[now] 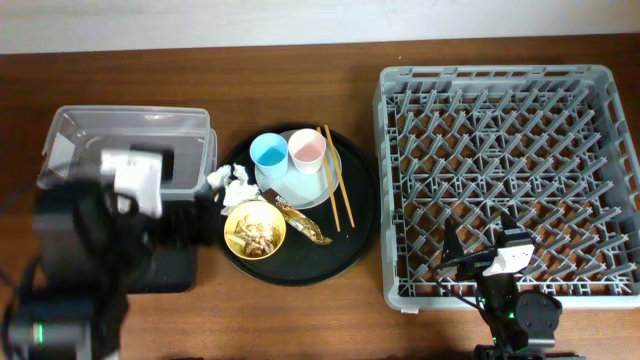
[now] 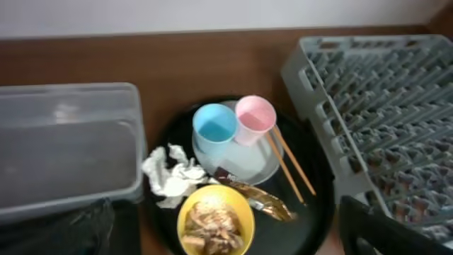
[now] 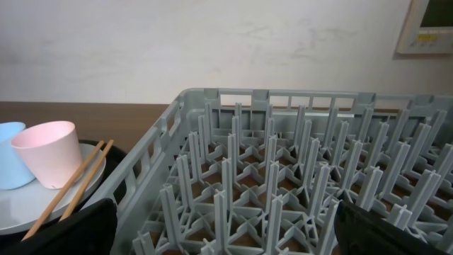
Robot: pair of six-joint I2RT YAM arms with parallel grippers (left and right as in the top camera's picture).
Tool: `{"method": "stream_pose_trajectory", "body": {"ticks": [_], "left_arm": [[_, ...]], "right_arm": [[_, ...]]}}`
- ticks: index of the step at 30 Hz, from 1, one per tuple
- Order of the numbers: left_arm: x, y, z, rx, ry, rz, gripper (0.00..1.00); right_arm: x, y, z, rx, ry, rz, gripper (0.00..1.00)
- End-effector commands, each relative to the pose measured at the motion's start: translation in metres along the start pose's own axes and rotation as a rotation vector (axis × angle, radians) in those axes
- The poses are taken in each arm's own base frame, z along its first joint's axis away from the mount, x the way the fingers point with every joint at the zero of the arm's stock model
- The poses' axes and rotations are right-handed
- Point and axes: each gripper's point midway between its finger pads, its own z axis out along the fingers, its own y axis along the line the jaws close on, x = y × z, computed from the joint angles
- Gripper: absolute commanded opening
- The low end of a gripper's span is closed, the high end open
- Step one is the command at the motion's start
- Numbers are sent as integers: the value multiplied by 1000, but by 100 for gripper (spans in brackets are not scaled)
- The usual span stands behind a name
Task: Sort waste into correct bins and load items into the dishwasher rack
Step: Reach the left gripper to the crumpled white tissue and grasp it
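Note:
A round black tray (image 1: 352,235) holds a blue cup (image 1: 268,152) and a pink cup (image 1: 306,150) on a pale plate (image 1: 300,187). Two chopsticks (image 1: 336,190) lie across the plate's right edge. In front are a yellow bowl (image 1: 255,230) of beige food scraps (image 2: 214,223), a gold-brown wrapper (image 1: 303,224) and a crumpled white tissue (image 1: 232,184). My left gripper (image 1: 205,222) is open and empty high above the table, to the left of the tray. My right gripper (image 1: 488,248) is open and empty over the front left of the grey dishwasher rack (image 1: 510,90), above its pegs (image 3: 226,234).
A clear plastic tub (image 1: 100,135) stands at the left, with a flat black tray (image 1: 175,272) in front of it, partly under my left arm. The rack fills the right side. Brown table shows at the back.

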Motion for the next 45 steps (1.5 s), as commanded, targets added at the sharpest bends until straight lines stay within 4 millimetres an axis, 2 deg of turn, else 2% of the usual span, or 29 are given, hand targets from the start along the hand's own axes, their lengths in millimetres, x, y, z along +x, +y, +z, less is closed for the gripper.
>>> {"method": "stream_pose_trajectory", "body": {"ticks": [1, 2, 3, 4, 7, 8, 9, 11, 12, 13, 14, 15, 16, 17, 18, 20, 21, 26, 29, 45], "left_arm": [[2, -17, 32, 168, 117, -40, 96], [13, -13, 45, 169, 183, -68, 31], [26, -4, 58, 140, 251, -113, 3], [42, 6, 71, 95, 322, -188, 0], [95, 37, 101, -97, 524, -338, 1], [111, 48, 108, -198, 565, -366, 6], [121, 53, 114, -273, 585, -385, 11], [133, 54, 125, -355, 590, -412, 11], [138, 52, 132, -376, 586, -420, 17], [140, 48, 138, -368, 582, -411, 33], [140, 44, 148, -352, 568, -395, 68], [139, 41, 155, -342, 560, -386, 71], [139, 41, 157, -342, 558, -387, 69], [141, 42, 159, -353, 561, -413, 52], [145, 43, 160, -377, 561, -481, 45], [154, 45, 170, -408, 543, -583, 45], [160, 46, 176, -414, 538, -603, 49], [188, 53, 194, -424, 548, -614, 52], [186, 55, 197, -428, 532, -610, 56], [172, 71, 202, -497, 439, -579, 57]], "right_arm": [[2, 1, 0, -7, 3, -2, 98], [2, 1, 0, -7, 3, -2, 98], [2, 1, 0, -7, 3, -2, 98], [2, 1, 0, -7, 3, -2, 98], [2, 1, 0, -7, 3, -3, 98], [2, 1, 0, -7, 3, -3, 98], [2, 1, 0, -7, 3, -2, 98], [2, 1, 0, -7, 3, -2, 98], [2, 1, 0, -7, 3, -3, 98], [2, 1, 0, -7, 3, -3, 99], [2, 1, 0, -7, 3, -2, 98], [2, 1, 0, -7, 3, -2, 99], [2, 1, 0, -7, 3, -2, 98], [2, 1, 0, -7, 3, -2, 98], [2, 1, 0, -7, 3, -2, 98], [2, 1, 0, -7, 3, -2, 98], [2, 1, 0, -7, 3, -2, 98], [2, 1, 0, -7, 3, -2, 98], [2, 1, 0, -7, 3, -3, 98], [2, 1, 0, -7, 3, -2, 98]]}}
